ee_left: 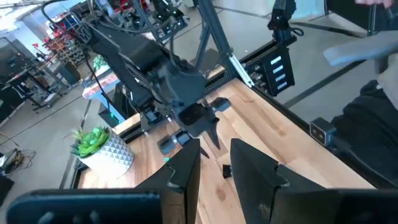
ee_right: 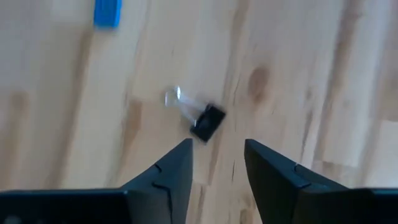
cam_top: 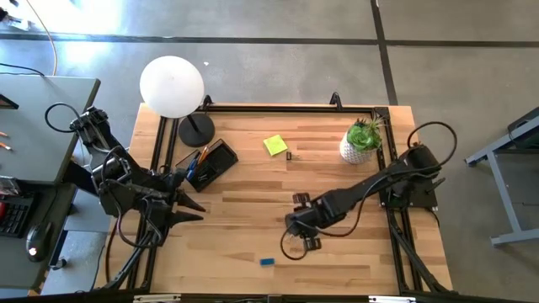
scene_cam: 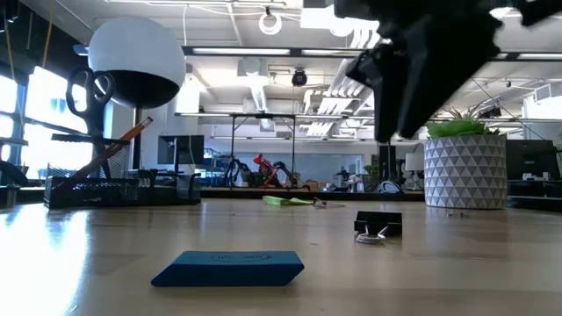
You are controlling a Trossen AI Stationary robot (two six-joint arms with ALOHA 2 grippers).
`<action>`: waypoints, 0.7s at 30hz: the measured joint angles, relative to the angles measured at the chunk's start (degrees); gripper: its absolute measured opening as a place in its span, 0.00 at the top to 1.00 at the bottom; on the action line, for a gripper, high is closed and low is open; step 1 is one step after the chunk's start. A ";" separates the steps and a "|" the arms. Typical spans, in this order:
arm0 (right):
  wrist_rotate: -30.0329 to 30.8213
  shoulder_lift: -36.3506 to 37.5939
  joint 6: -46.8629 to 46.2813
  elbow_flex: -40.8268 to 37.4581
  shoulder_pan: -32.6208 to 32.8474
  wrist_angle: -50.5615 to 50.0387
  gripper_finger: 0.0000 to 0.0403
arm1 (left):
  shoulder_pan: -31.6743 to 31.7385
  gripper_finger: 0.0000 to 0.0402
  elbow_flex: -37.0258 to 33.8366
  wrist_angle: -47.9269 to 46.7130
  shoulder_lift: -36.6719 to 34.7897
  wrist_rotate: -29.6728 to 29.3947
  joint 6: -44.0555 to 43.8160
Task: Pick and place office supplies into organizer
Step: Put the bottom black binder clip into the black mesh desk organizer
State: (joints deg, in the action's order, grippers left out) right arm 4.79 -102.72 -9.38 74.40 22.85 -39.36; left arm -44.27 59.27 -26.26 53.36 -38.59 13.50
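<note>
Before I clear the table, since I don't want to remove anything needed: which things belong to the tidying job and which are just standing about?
Job:
organizer, holding pencils and pens
yellow sticky-note pad
binder clip, below the right gripper
blue eraser

Standing about:
globe lamp
potted plant

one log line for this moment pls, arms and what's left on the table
right gripper: jaws open above binder clip | left gripper: empty, beside organizer | loose: eraser, sticky-note pad
</note>
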 joint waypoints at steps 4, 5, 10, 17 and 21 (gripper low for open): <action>-0.28 -0.06 7.39 -2.76 0.31 2.93 0.58 | 0.00 0.80 0.00 0.40 0.00 -2.09 0.00; 0.19 -0.06 9.21 -3.03 0.31 3.26 0.56 | 0.00 0.80 0.00 0.69 0.00 -2.92 0.00; 2.25 -0.06 19.79 -3.07 -0.08 3.52 0.42 | 0.00 0.80 0.02 3.84 0.00 -5.36 -0.02; -6.60 -2.51 30.51 -3.05 -1.89 7.85 0.38 | 0.04 0.80 0.02 6.48 0.49 -5.50 -0.23; -9.01 -5.41 36.24 -3.05 -2.69 7.51 0.38 | 0.04 0.80 0.02 7.32 1.33 -5.62 -0.22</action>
State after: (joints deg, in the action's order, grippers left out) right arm -4.22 -108.12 26.85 71.35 20.15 -31.86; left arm -44.23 59.29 -18.94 54.69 -44.21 13.28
